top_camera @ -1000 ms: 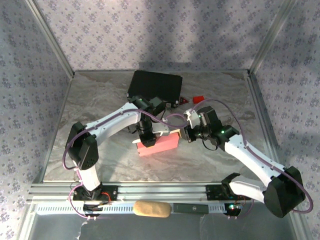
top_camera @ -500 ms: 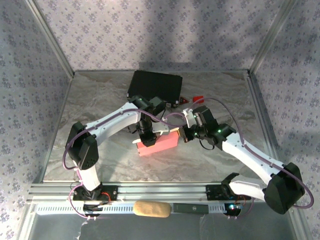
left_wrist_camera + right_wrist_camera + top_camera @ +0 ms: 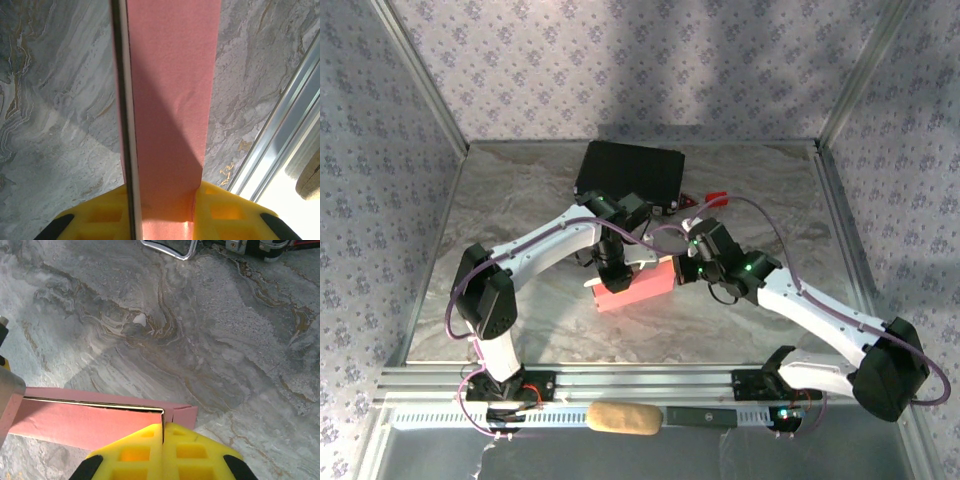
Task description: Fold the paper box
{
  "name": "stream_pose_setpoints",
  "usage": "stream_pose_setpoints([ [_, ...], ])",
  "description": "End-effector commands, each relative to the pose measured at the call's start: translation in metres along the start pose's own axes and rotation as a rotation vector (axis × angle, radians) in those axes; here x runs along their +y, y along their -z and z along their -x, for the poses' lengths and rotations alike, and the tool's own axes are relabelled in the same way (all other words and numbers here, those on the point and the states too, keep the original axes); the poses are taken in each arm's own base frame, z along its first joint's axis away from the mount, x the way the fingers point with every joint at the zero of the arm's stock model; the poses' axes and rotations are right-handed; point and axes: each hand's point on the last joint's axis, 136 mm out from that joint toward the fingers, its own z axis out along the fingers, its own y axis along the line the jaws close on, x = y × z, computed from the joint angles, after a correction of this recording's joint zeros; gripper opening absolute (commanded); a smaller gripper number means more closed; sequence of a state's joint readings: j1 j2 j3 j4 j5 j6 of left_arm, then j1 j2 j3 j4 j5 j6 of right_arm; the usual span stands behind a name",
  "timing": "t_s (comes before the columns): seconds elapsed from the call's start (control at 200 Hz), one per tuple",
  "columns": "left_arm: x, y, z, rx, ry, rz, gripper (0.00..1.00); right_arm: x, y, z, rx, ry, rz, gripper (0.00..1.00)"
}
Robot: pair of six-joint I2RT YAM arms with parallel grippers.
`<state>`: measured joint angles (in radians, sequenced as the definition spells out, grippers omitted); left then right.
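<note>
Pinching a panel suits this likely light, crease-prone paper box [image 3: 638, 283]: left gripper [image 3: 162, 212] part open around one, right gripper [image 3: 163, 440] clenched.

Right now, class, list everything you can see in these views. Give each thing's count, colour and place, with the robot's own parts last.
box: one, pink, mid-table, between the two hands
case: one, black, back of the table
block: one, red, just right of the case
lump: one, tan, on the near rail
table: one, grey marbled, under it all
left arm: one, white and black, reaching in from the left
right arm: one, white and black, reaching in from the right
left hand: one, yellow fingers, part open around the box's wall
right hand: one, yellow fingers, shut, at the box's right end
</note>
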<state>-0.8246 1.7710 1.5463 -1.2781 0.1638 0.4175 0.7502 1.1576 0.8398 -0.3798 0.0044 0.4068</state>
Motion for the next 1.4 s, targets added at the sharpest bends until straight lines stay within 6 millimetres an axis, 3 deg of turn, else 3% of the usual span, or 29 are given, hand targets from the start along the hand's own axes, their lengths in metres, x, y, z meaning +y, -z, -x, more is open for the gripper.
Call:
stream_pose_setpoints([
  [0.0,0.026,-0.008,0.019,-0.051,-0.002,0.104,0.24,0.020,-0.003,-0.006,0.003,-0.051,0.065,0.00],
  [0.62,0.039,-0.005,0.022,-0.062,0.023,0.168,0.24,0.013,-0.007,-0.029,-0.031,-0.025,-0.048,0.00],
  [0.999,0.050,0.001,0.026,-0.130,0.076,0.223,0.32,0.000,-0.011,-0.049,-0.064,0.033,-0.126,0.00],
  [1.184,0.045,0.023,0.036,-0.252,0.106,0.235,0.39,-0.002,-0.012,-0.052,-0.065,0.051,-0.159,0.00],
  [1.394,0.031,0.061,0.039,-0.428,0.139,0.223,0.48,0.001,-0.009,-0.048,-0.071,0.061,-0.169,0.00],
])
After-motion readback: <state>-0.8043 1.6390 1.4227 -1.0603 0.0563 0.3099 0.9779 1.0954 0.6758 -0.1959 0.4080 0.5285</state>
